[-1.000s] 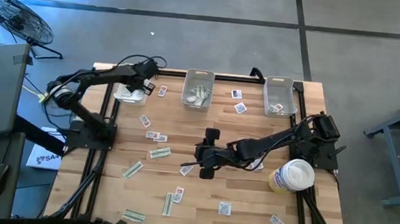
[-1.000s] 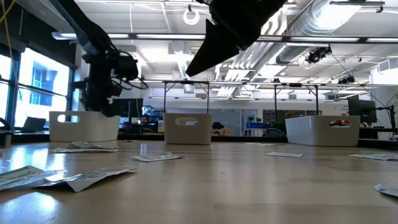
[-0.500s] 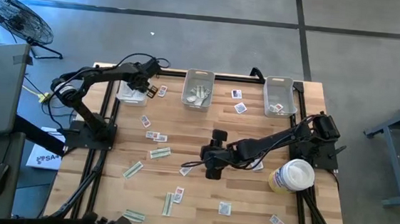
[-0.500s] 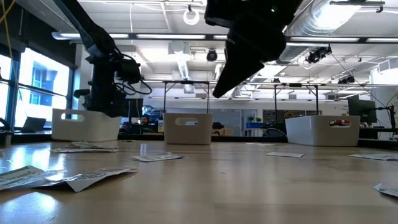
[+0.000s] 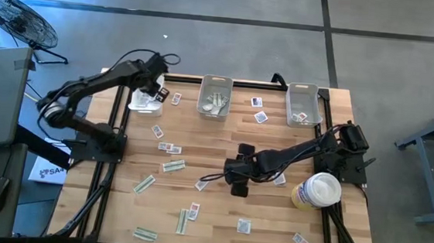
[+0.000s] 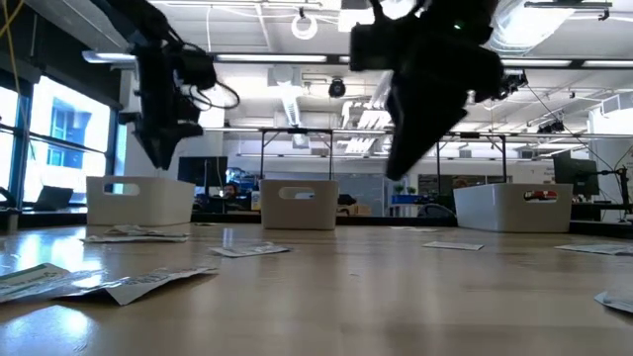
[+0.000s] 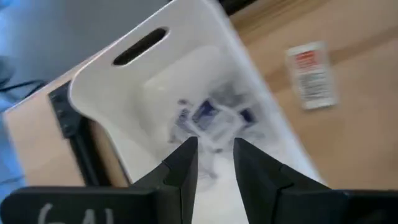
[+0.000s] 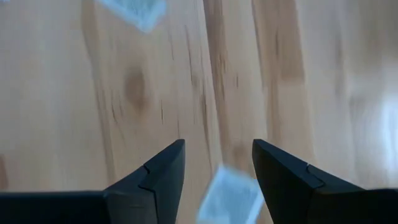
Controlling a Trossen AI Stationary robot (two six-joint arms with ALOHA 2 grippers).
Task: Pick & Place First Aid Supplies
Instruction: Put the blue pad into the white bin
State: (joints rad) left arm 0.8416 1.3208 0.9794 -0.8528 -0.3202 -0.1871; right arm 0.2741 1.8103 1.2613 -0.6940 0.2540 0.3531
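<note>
Risk is at your right gripper (image 8: 217, 163): its jaws stand wide and empty, one packet (image 8: 229, 198) lies just between them on the table (image 8: 74, 93); descend crooked and you push it away. Left gripper (image 7: 216, 163), narrowly parted and empty, hangs above the bin (image 7: 112, 81) with blue-marked packets (image 7: 208, 118).

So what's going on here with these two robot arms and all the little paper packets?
The arms are sorting small first aid packets scattered over a wooden table into bins along its far edge. The left tool hangs over the left bin, fingers apart with nothing between them; blue-marked packets lie in the bin below. The right tool is open, low over the table's middle, with a packet lying between its fingers, not yet gripped. Many packets are still loose on the table.
</note>
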